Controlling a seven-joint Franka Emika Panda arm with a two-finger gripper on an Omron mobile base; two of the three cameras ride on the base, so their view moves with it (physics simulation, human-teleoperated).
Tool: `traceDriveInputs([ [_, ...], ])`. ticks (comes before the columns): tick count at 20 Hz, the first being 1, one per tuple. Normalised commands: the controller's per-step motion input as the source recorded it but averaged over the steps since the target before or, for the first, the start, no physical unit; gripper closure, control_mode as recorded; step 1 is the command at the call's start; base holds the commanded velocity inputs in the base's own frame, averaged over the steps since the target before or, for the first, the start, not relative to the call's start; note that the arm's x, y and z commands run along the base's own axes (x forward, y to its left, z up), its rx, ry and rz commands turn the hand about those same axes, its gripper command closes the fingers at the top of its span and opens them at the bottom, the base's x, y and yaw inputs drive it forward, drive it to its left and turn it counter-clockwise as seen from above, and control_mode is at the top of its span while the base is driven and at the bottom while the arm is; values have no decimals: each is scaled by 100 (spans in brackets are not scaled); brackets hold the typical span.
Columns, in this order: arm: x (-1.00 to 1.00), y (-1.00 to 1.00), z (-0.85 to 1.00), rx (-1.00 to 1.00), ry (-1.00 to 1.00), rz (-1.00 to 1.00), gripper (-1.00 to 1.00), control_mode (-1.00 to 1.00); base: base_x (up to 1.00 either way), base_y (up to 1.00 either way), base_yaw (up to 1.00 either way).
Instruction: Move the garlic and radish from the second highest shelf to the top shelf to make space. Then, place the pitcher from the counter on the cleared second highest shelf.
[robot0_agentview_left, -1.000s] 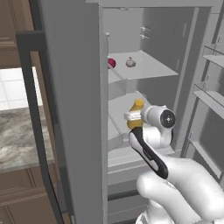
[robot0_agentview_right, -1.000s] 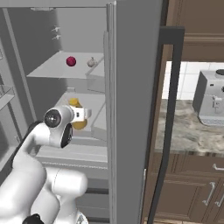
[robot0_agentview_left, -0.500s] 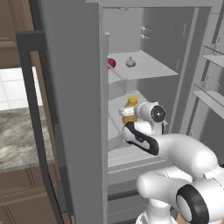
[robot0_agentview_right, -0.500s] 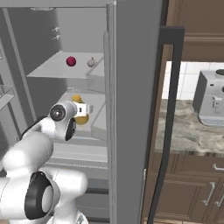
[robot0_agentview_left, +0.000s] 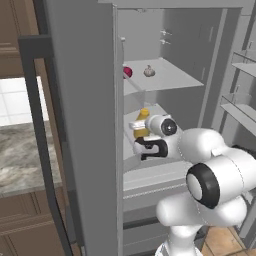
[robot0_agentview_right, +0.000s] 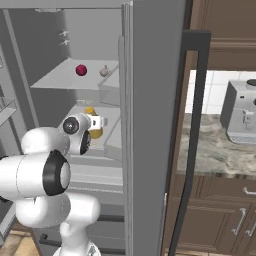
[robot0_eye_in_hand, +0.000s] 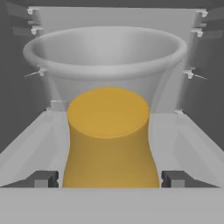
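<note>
Plainly, you have one pitcher (robot0_eye_in_hand: 108, 135) pinched between the fingertips (robot0_eye_in_hand: 43, 178) of the gripper (robot0_agentview_left: 136, 131), held upright over the second highest shelf (robot0_agentview_left: 159, 111). One radish (robot0_agentview_right: 81, 70) and one garlic (robot0_agentview_right: 104, 71) already sit on the top shelf (robot0_agentview_left: 170, 76), near each other. You appear to be at the final placing step; next, seat it and release.

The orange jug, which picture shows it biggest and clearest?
The hand view. There the orange jug stands right in the middle, between the fingertips of the hand, on a pale shelf. In the left base view and right base view it is just a small yellow bit peeking from behind the robot's wrist.
</note>
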Motion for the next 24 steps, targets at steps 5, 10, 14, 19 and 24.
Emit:
traceDriveInputs([
  [5, 48, 0, -24, 0, 0, 0, 100, -100, 0, 0, 0],
  [10, 46, 0, -17, 0, 0, 0, 100, -100, 0, 0, 0],
  [14, 40, 0, -16, 0, 0, 0, -100, -100, 0, 0, 0],
  [19, 9, 0, -5, 0, 0, 0, -100, -100, 0, 0, 0],
  [24, 0, 0, 7, 0, 0, 0, -100, -100, 0, 0, 0],
])
